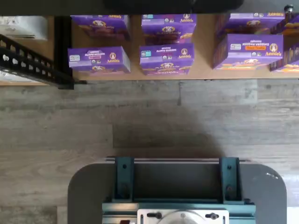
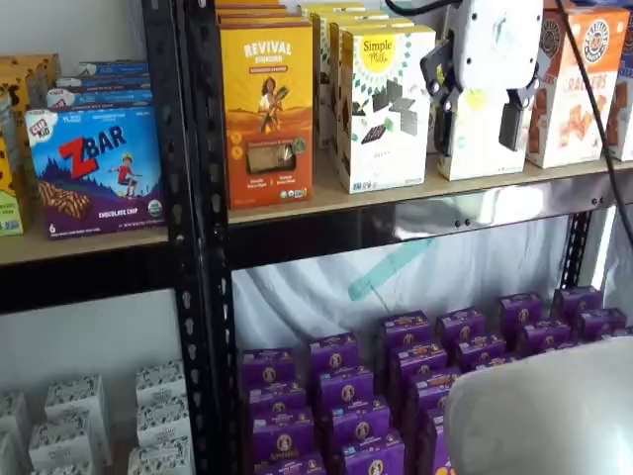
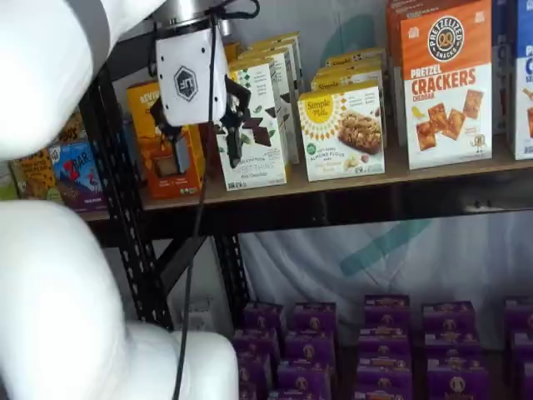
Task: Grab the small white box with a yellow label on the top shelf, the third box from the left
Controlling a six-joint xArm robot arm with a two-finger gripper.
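- gripper [image 3: 206,143] in both shelf views: white body w/ two black fingers hanging down, plain gap betw. them, so jaws stand wide apart, nothing betw. them; cable runs down beside it
- it hangs in front of the top shelf [image 3: 350,185], at box height; in a shelf view it overlaps the small white box [image 2: 473,148], hiding most of that box's face; whether it touches any box, can't tell
- small white box stands upright on the shelf board, betw. the taller white Simple Mills box [image 3: 254,125] and the orange cracker box [image 3: 444,83]; yellow round logo + pale food pic on its front; more boxes lined up behind it
- orange Revival box [image 2: 267,114] at the row's near end, by the black perforated upright [image 2: 198,237]
- purple Annie's boxes [image 1: 167,58] in rows on the low level; wrist view looks down on them + grey wood floor [image 1: 149,121]; dark mount w/ teal brackets [image 1: 177,186] at that view's edge
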